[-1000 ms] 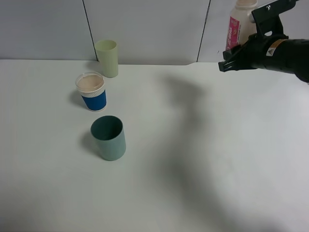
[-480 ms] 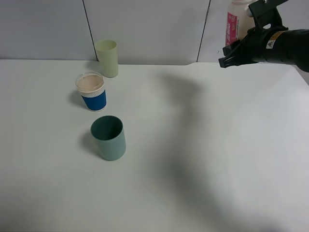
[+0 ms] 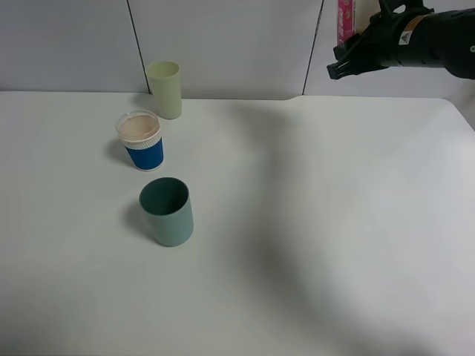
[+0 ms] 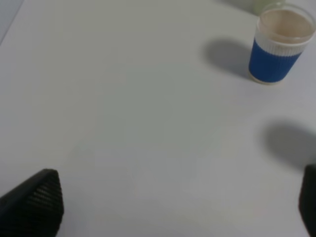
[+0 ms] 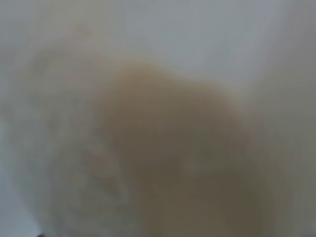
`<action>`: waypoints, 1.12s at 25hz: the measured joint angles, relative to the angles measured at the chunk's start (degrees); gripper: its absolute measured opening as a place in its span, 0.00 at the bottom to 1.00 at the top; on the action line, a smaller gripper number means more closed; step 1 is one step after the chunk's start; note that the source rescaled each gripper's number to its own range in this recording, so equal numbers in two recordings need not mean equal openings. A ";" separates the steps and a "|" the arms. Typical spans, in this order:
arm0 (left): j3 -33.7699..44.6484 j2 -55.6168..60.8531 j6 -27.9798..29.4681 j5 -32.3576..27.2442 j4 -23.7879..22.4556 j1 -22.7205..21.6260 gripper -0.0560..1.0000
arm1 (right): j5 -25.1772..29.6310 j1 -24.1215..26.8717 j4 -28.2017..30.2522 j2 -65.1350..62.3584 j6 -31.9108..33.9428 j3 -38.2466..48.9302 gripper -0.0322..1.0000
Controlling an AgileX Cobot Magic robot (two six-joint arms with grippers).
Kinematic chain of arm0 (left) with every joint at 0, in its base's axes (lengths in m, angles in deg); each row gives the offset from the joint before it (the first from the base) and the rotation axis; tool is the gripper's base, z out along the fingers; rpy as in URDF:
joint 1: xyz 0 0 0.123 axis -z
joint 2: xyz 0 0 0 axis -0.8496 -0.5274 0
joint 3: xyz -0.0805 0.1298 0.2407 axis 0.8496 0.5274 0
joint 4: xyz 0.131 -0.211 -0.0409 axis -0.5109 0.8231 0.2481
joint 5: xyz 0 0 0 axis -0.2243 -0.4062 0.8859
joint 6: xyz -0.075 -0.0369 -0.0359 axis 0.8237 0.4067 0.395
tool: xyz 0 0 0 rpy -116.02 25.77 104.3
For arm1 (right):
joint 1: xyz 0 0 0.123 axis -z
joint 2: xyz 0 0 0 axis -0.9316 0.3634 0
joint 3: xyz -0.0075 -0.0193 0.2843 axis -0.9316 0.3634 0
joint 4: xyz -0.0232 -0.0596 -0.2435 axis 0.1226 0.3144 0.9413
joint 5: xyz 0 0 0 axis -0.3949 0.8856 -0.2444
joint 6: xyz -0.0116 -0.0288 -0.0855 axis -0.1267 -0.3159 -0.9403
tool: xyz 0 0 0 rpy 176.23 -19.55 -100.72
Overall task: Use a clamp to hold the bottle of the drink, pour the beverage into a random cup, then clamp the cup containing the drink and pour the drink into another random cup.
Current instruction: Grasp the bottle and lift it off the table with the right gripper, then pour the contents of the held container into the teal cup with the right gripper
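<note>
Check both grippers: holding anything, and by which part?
Right gripper is shut, the bottle moving along with it; exact contact hidden. Left gripper open, holding nothing.

pale tumbler (image 3: 164, 89), blue paper cup (image 3: 141, 142), teal tumbler (image 3: 168, 213) bunched at left, narrow gaps; table (image 3: 341, 222) open rightward

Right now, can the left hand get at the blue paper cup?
Probably yes. The left hand is open and empty, with only bare table between it and the blue paper cup.
</note>
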 joint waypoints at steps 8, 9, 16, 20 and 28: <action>0.00 0.00 0.00 0.00 0.00 0.00 0.88 | -1.19 -2.88 1.59 3.29 0.00 -2.37 0.03; 0.00 0.00 0.00 0.00 0.00 0.00 0.88 | -2.73 -3.67 1.59 4.43 0.00 -2.52 0.03; 0.00 0.00 0.00 0.00 0.00 0.00 0.88 | -7.55 -6.16 0.01 7.80 -0.54 -2.56 0.03; 0.00 0.00 0.00 0.00 0.00 0.00 0.88 | -8.18 -7.26 -0.36 9.14 -0.89 -2.56 0.03; 0.00 0.00 0.00 0.00 0.00 0.00 0.88 | -5.47 -11.73 -3.37 9.68 -5.11 -2.62 0.03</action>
